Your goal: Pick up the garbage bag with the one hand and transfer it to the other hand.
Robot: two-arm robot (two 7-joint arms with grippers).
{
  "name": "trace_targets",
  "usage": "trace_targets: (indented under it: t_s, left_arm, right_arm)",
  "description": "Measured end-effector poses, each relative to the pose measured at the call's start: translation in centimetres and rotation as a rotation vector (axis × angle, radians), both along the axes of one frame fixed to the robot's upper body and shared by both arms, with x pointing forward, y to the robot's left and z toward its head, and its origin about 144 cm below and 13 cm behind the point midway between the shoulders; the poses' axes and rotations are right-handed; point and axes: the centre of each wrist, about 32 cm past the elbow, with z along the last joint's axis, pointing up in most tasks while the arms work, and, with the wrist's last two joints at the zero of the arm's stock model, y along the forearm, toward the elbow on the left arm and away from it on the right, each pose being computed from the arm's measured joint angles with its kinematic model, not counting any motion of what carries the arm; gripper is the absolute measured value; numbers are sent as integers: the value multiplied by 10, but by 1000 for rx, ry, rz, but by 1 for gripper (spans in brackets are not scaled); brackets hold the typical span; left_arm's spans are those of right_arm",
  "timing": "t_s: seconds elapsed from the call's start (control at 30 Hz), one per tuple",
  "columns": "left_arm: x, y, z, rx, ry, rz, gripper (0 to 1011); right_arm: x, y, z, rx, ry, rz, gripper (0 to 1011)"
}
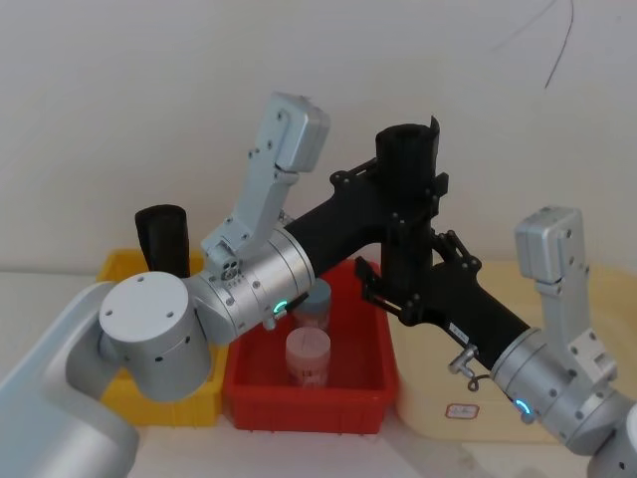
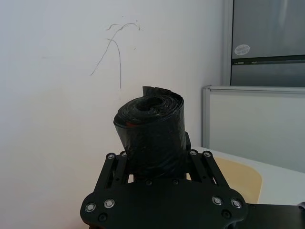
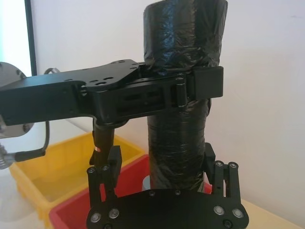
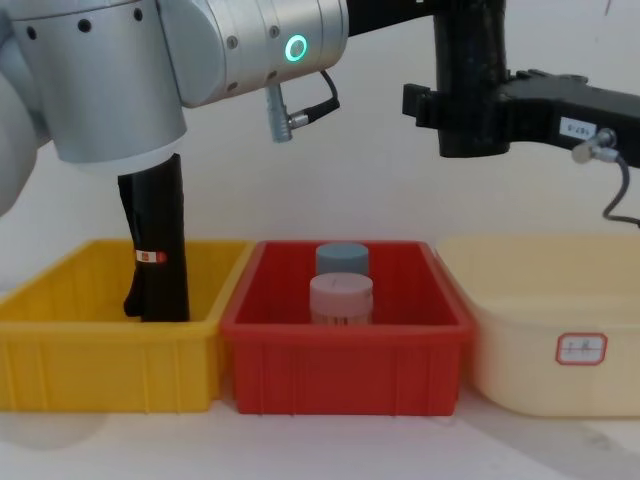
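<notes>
bright, even light across the white wall (image 1: 119, 100); soft shadow under the red bin (image 4: 340, 360); faint sheen on the garbage bag (image 3: 183, 43).

Twelve o'clock above the garbage bag (image 1: 406, 149) is open air; the left gripper (image 1: 396, 187) blocks eight, the right gripper (image 1: 406, 284) five, and jars (image 1: 308, 354) in the red bin (image 1: 299, 410) seven.
</notes>
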Motion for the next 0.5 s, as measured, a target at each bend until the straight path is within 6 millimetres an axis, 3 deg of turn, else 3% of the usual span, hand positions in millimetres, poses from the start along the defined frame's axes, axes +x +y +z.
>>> trace_targets:
  t_s: [0.23,0.37,0.43,0.5]
  left_arm:
    - [0,0,0,0,0,0,498]
    - [0,0,0,0,0,0,498]
    - [0,0,0,0,0,0,498]
    - [0,0,0,0,0,0,498]
  right_arm:
    - [7,0,1,1,3,-8,992]
    - [11,0,3,8,16,-17,919]
    - [12,-1,4,13,23,-23,826]
    - [13,-1,5,18,28,-26,816]
